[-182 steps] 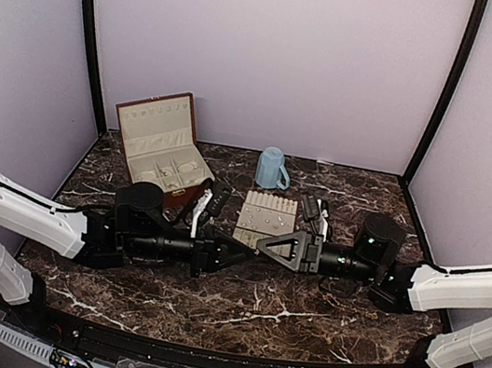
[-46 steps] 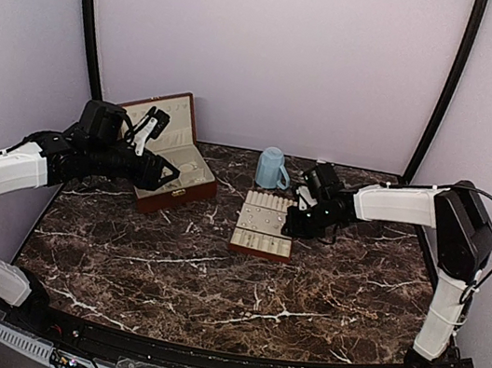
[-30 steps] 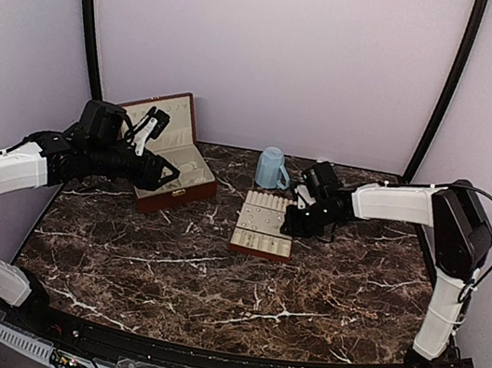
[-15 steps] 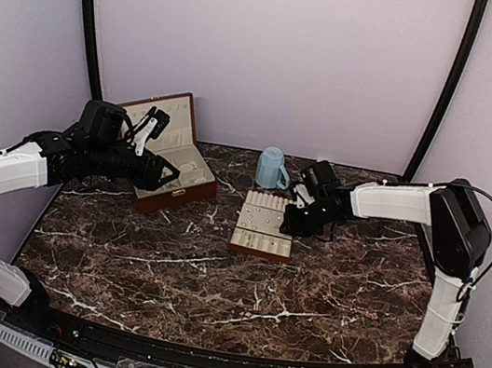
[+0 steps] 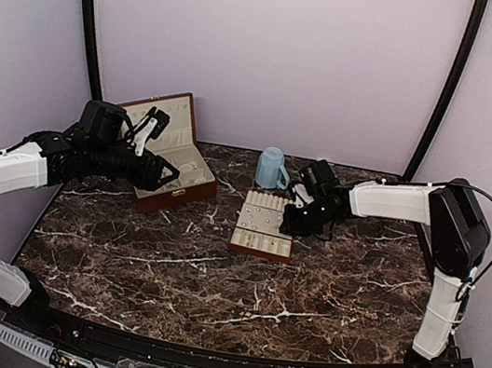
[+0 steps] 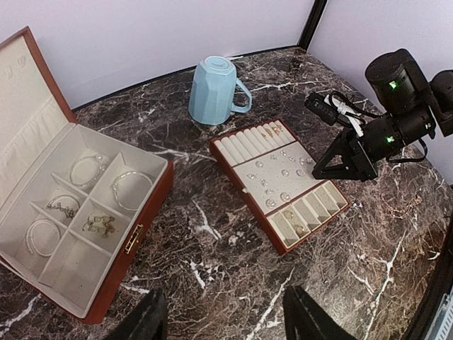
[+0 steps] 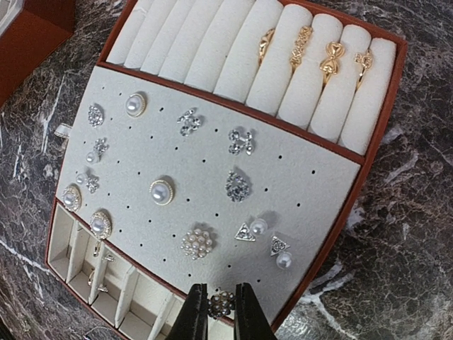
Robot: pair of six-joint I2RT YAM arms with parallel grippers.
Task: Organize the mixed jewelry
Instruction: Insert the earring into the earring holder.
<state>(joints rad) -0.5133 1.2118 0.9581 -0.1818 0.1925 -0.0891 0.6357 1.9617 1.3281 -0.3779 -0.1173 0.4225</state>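
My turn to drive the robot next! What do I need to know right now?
Left tool: open, empty, hovering by the box.
Right tool: shut on a sparkly stud, over the tray's edge.
Done: rings in the tray's rolls, earrings pinned on its pad, bracelets in the box.
To do: seat the held stud; cannot tell if loose pieces remain.
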